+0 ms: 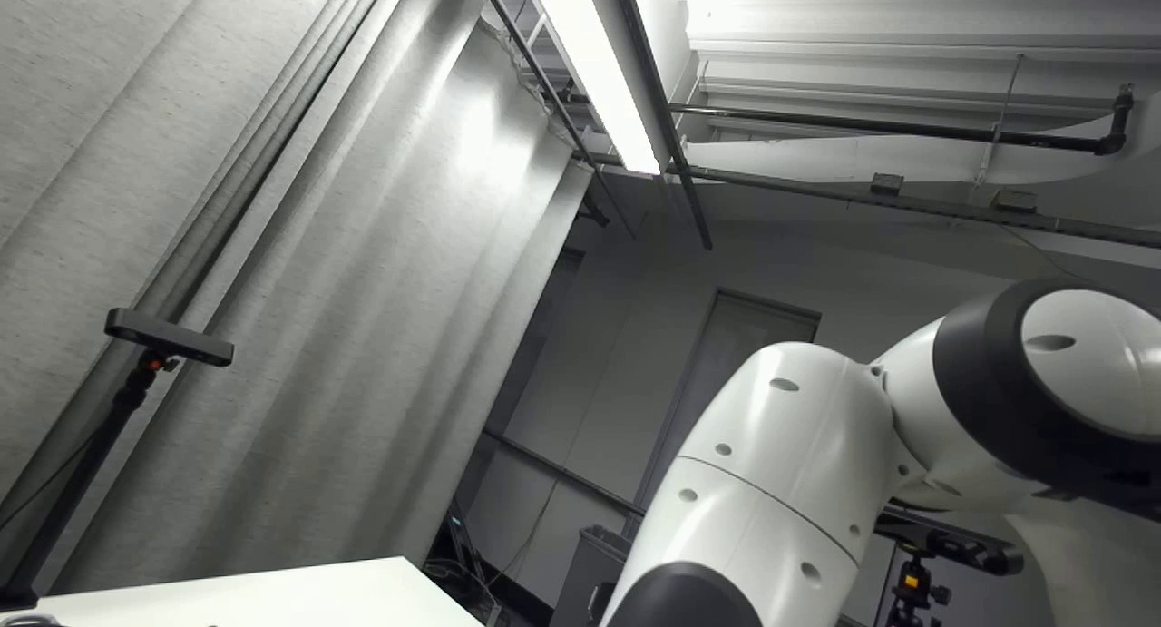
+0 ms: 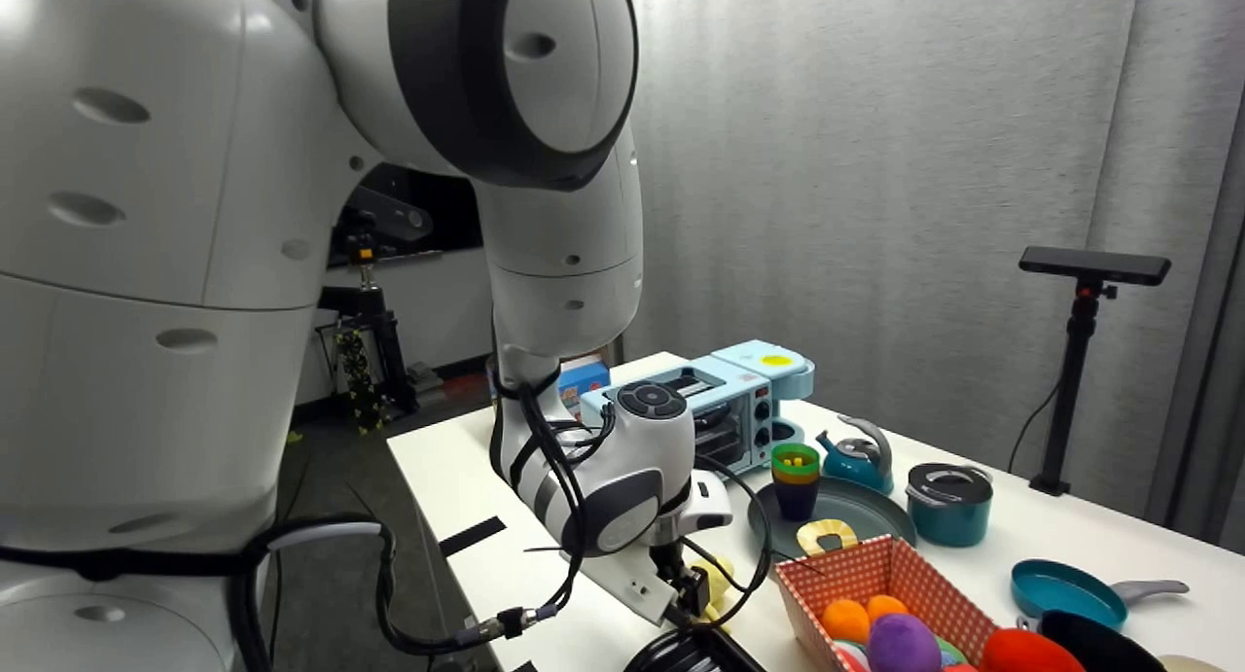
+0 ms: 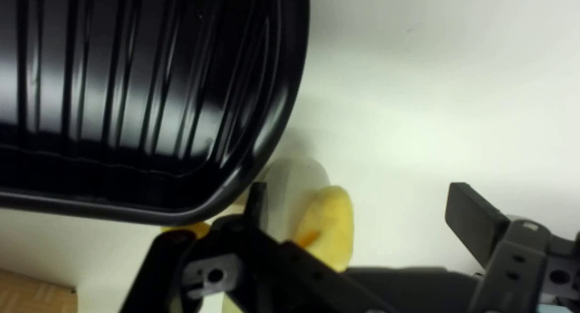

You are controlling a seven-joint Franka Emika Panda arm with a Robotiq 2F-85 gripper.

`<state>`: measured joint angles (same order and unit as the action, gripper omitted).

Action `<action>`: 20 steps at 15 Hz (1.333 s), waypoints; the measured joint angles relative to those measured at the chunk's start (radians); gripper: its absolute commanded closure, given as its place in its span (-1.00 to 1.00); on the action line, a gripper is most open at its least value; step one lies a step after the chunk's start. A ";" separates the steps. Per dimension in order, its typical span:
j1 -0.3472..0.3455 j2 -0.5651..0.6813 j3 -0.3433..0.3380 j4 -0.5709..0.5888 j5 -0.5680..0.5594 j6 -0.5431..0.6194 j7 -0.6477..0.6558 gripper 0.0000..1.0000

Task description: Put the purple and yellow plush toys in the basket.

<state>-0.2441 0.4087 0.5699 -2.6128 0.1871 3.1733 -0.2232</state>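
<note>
Black pan [image 3: 136, 91]: cut off at L edge of wrist view.
Yellow plush [image 3: 333, 227]: located on surface [image 3: 430, 136] near pan, part-hidden by one finger [image 3: 256, 202]; contact w/ it can't be told, view blurred.
Pincer [image 3: 355, 204]: tips spread wide apart, nothing gripped.
Red-check basket [image 2: 905, 580]: placed just beside yellow plush in an exterior view, cut off at bottom.
Purple plush [image 2: 903, 645]: held in basket, w/ orange plush [image 2: 844, 620] seen behind.
Teal pot [image 2: 948, 513]: stood on surface beyond basket, lid on.
Teal skillet [image 2: 1065, 594]: set R of pot.
</note>
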 measured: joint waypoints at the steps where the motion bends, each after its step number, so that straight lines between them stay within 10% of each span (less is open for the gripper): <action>1: -0.001 0.006 -0.001 0.002 -0.019 0.007 0.002 -1.00; 14: 0.006 0.081 -0.057 0.052 -0.150 0.085 0.027 -0.99; 20: 0.027 0.094 -0.103 0.070 -0.197 0.108 0.073 -0.19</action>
<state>-0.2168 0.5029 0.4673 -2.5430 -0.0095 3.2818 -0.1499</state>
